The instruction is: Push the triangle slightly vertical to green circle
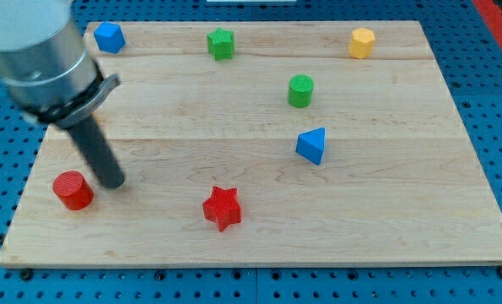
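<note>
A blue triangle (pixel 312 145) lies on the wooden board, right of centre. A green circle (pixel 300 90) stands just above it, slightly to its left, with a gap between them. My tip (pixel 113 181) rests on the board far to the view's left, just right of a red cylinder (pixel 72 190) and well away from the triangle.
A red star (pixel 222 208) lies at the bottom centre. A blue block (pixel 109 37) sits at the top left, a green star (pixel 221 43) at top centre, a yellow hexagon (pixel 362 42) at top right. The wooden board (pixel 402 219) lies on a blue perforated base.
</note>
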